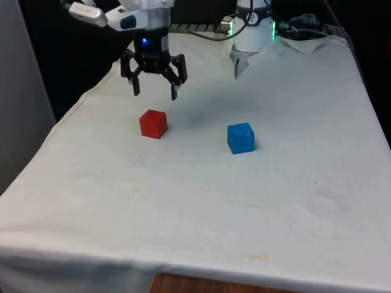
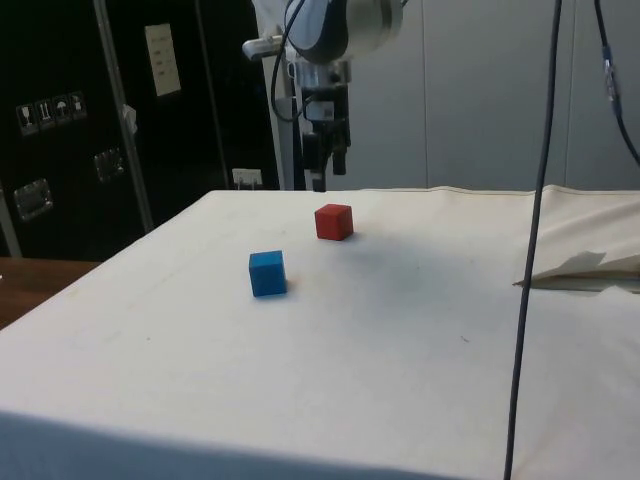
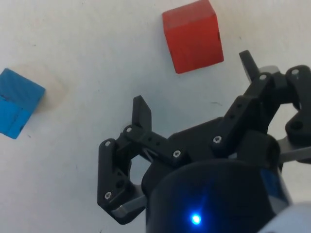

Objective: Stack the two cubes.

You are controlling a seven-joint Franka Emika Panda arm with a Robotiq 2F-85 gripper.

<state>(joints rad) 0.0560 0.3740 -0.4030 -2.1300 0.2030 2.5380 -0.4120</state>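
Hovering my gripper (image 1: 154,90) above table, fingers spread wide, holding nothing, so red cube (image 1: 153,124) can fit between. Red cube sitting just below and slightly ahead of fingertips. Blue cube (image 1: 241,138) resting well apart to side, likely serving as stack base.

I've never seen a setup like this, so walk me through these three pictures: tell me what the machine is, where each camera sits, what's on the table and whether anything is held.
The machine is a white robot arm ending in a black gripper with two fingers, here spread open and holding nothing. One picture looks across the table towards the robot, one looks from the table's side, and one comes from a camera on the arm's wrist, looking down past the fingers. On the white cloth sit a red cube and a blue cube, apart from each other and not yet stacked. The gripper hangs in the air above the cloth, just behind the red cube.
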